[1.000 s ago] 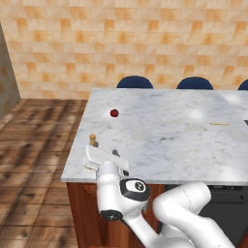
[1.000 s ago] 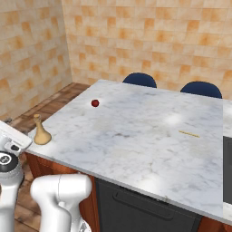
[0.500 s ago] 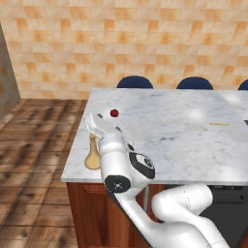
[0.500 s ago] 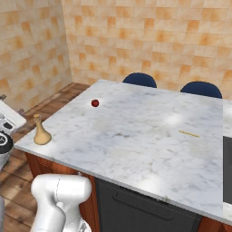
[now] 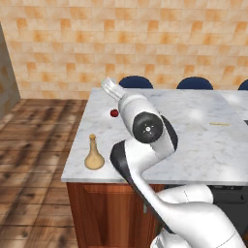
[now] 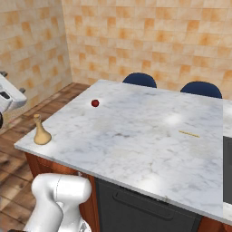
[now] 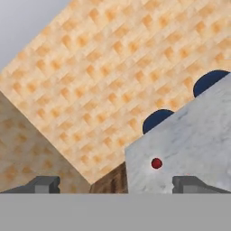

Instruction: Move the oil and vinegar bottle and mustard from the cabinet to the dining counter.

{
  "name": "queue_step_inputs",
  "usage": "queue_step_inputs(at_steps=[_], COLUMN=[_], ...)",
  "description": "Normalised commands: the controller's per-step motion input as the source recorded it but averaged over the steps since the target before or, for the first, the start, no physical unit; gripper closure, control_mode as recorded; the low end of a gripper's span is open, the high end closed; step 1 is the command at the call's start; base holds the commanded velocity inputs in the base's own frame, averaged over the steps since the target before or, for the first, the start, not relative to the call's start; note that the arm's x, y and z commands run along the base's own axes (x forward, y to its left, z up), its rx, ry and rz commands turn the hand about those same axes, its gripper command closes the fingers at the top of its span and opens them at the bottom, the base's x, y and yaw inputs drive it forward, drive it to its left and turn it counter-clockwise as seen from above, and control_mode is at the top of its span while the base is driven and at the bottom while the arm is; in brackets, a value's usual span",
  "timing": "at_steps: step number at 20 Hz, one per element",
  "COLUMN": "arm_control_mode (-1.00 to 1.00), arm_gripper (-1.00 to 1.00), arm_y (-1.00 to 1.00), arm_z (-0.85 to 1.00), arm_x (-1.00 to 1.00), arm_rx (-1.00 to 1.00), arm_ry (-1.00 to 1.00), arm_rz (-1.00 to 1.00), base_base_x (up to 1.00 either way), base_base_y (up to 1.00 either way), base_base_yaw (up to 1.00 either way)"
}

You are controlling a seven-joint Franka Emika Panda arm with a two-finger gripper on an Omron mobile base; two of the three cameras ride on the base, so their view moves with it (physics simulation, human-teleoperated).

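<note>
The oil and vinegar bottle (image 5: pixel 94 155) (image 6: pixel 41 132), a tan flask with a thin neck, stands upright near the front left corner of the dining counter (image 5: pixel 193 145) (image 6: pixel 136 136). My arm (image 5: pixel 145 128) rises over that counter, to the right of the bottle and well above it. In the hand view my gripper (image 7: pixel 116 185) is open, with its fingertips (image 7: pixel 43 184) wide apart and nothing between them. It looks across the counter (image 7: pixel 189 144) toward the tiled wall. The mustard and the cabinet are out of view.
A small red ball (image 5: pixel 114 113) (image 6: pixel 95 103) (image 7: pixel 156 163) lies on the marble further back. A thin yellow stick (image 5: pixel 219 124) (image 6: pixel 188 133) lies toward the right. Blue stools (image 5: pixel 135 82) (image 6: pixel 140 80) line the far side. Wooden floor (image 5: pixel 34 145) stretches to the left.
My arm has swung up from low beside the counter's front left corner to high above the marble. The bottle has stayed where it stands. The gripper has remained open.
</note>
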Motion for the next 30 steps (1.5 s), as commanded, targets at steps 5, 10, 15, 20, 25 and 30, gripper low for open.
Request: queue_step_inputs(at_steps=[5, 10, 15, 20, 25, 30], arm_control_mode=[-1.0, -1.0, -1.0, -1.0, -1.0, -1.0], arm_gripper=[-1.0, -1.0, -1.0, -1.0, -1.0, -1.0], arm_y=[-0.94, -1.0, -0.97, -0.86, -0.45, -0.1], arm_z=[0.35, 0.0, -0.26, -0.34, -0.56, -0.55], arm_x=[-0.21, -0.32, -0.27, -0.22, -0.03, 0.0], arm_rx=[-0.24, -0.22, -0.19, -0.25, -0.3, -0.23], arm_ry=[0.22, 0.14, 0.13, 0.12, 0.13, 0.18], arm_rz=[-0.04, -0.02, -0.01, 0.0, -0.1, -0.16], base_base_x=[0.0, 0.0, 0.0, 0.0, 0.0, 0.0], base_base_y=[0.0, 0.0, 0.0, 0.0, 0.0, 0.0], base_base_yaw=[0.0, 0.0, 0.0, 0.0, 0.0, 0.0])
